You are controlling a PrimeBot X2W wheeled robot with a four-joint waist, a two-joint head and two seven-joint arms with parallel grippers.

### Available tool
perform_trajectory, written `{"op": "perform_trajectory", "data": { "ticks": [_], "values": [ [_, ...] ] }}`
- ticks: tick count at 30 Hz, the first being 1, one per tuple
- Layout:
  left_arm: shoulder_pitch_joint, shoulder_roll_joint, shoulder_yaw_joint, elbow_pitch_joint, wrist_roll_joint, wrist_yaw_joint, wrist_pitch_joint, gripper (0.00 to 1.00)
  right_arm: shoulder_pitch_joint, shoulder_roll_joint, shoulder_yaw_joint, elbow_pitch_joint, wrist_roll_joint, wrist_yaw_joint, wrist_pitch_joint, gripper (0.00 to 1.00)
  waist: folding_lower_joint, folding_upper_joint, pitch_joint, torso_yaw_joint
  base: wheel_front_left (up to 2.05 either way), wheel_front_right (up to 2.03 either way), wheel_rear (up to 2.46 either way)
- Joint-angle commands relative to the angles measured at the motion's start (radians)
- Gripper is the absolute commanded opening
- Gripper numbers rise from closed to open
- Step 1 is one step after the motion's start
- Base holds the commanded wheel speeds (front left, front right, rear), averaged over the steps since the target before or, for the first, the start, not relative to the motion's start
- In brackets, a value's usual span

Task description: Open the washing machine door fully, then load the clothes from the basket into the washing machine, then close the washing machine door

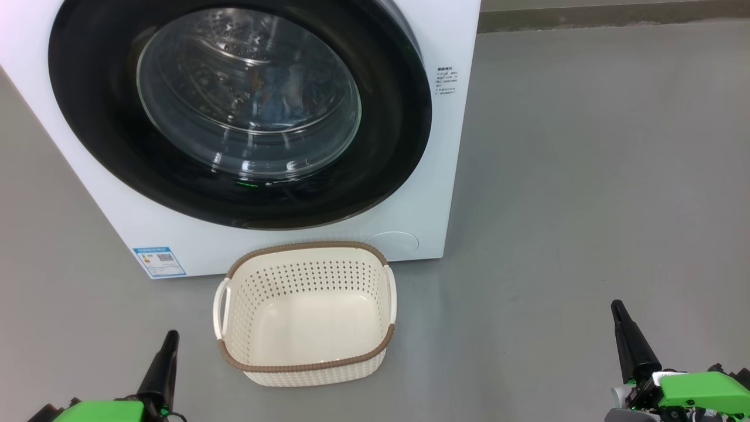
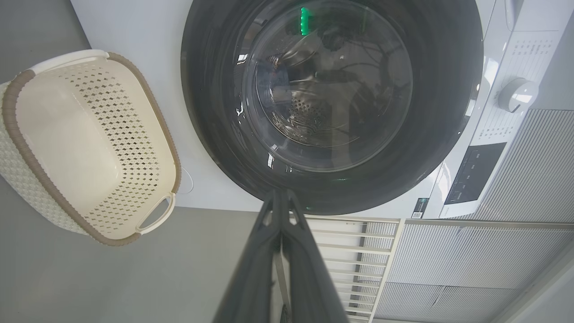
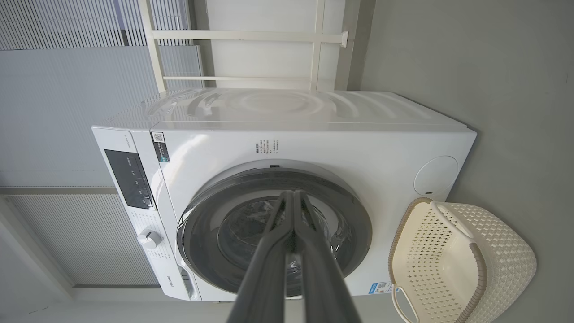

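Two pairs of long dark fingers, each pressed tip to tip with no gap and nothing between them. Left gripper (image 2: 280, 194) low at the left of the head view, pointing up past the basket's left side but well apart from it. Right gripper (image 3: 293, 194) low at the right, over bare grey floor (image 1: 556, 176) and well apart from everything else. Past the left fingertips in their own wrist view, the black rim of the washing machine door (image 1: 392, 129); past the right fingertips, the same door's glass bowl. Between the grippers and nearer the left one, the basket (image 1: 304, 275), upright on the floor just in front of the washing machine (image 1: 451, 176), cream bottom open to the camera, brown rim all round, a white handle on either side. Behind it, the door seated flush in the machine's white front, closed. Behind the glass, inside the steel drum, a dim blue patch with a speck of orange, probably the clothes (image 1: 275, 102), though too blurred to be sure. Small blue label (image 1: 159, 261) at the front's lower left corner, round flap (image 1: 394, 241) at its lower right, just behind the basket's rim.
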Motion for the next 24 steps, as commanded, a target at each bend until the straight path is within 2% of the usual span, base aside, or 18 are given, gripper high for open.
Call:
{"op": "perform_trajectory", "data": {
  "ticks": [1,24],
  "values": [
    [-0.041,0.019,0.034,-0.029,-0.008,-0.003,0.003,0.0,-0.041,-0.009,0.022,-0.024,0.001,0.002,0.007,0.0,0.0,0.0,0.0,0.0,0.0,0.0,0.0],
    [-0.041,0.019,0.034,-0.029,-0.008,-0.003,0.003,0.0,-0.041,-0.009,0.022,-0.024,0.001,0.002,0.008,0.0,0.0,0.0,0.0,0.0,0.0,0.0,0.0]
  ]
}}
